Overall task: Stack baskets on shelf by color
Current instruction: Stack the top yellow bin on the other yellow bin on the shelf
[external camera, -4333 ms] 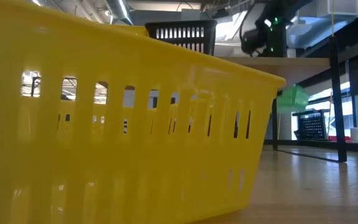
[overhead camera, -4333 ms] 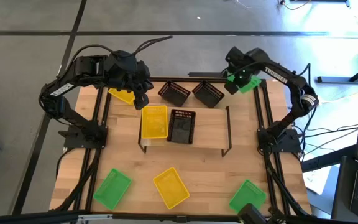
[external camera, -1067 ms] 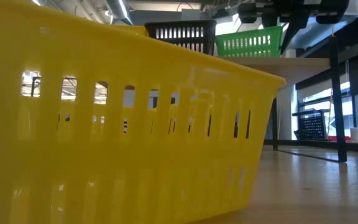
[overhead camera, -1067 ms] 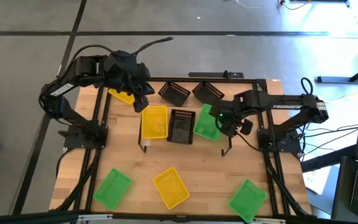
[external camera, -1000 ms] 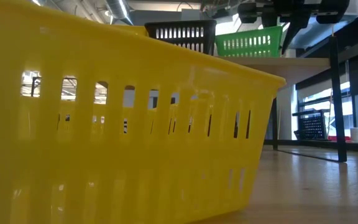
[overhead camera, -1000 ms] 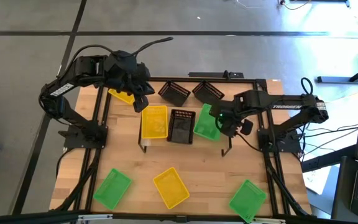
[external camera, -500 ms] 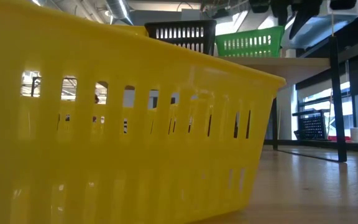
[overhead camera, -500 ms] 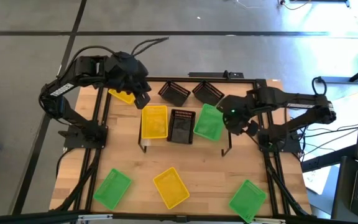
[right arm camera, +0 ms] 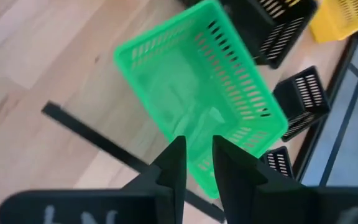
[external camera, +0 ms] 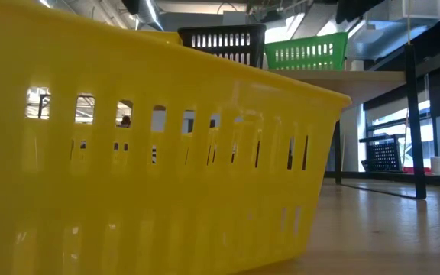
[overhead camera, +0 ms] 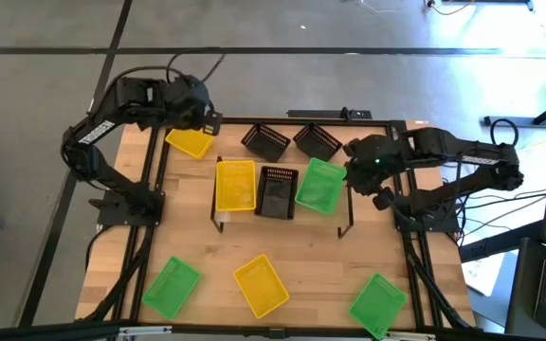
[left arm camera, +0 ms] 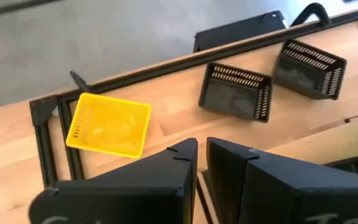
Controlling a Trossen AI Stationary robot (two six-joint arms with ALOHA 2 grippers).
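Note:
On the shelf [overhead camera: 344, 216] three baskets sit side by side on their bases: yellow [overhead camera: 235, 185], black [overhead camera: 278, 191] and green [overhead camera: 320, 185]. The green one [right arm camera: 197, 93] lies below and ahead of my right gripper [right arm camera: 197, 146], which hangs above the shelf's right end [overhead camera: 352, 172], slightly open and holding nothing. My left gripper [overhead camera: 209, 121] hovers over the table's far-left corner with its fingers shut [left arm camera: 202, 148] on nothing. A loose yellow basket [left arm camera: 109, 124] lies beneath it on the table.
Two black baskets [overhead camera: 265, 142] [overhead camera: 318, 142] stand on the table behind the shelf. Near the front edge lie a green basket [overhead camera: 171, 287], a yellow one [overhead camera: 261, 284] and another green one [overhead camera: 377, 303]. In the low view a yellow basket [external camera: 128, 153] fills the foreground.
My right gripper has risen and moved from the table's far-right corner to above the shelf's right end, rolling as it went. The green basket has been set down on the shelf and stays there. My left gripper has pulled back from the shelf toward the far-left corner and rolled.

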